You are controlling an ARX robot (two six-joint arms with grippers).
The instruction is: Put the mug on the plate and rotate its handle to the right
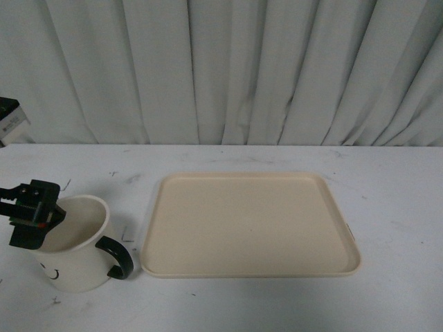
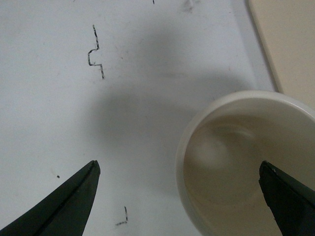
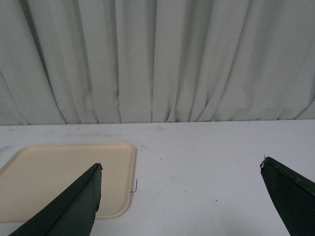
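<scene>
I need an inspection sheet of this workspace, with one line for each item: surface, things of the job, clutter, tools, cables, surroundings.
Surface: white table with small dark scuff marks.
Job's things: mug stands upright on the table, left of the plate and not on it. Its handle points right, toward the plate. Nothing lies on the plate.
Clutter: none for certain; there is a dark and white object at the front view's left edge, cut off, so I cannot tell what it is or whether it belongs on this line.
Grippers: left tool is open, one finger over the mug's opening and the other outside its wall. Right tool is open and holds nothing.
Cables: nothing seen.
Surroundings: pale pleated curtain behind the table.
</scene>
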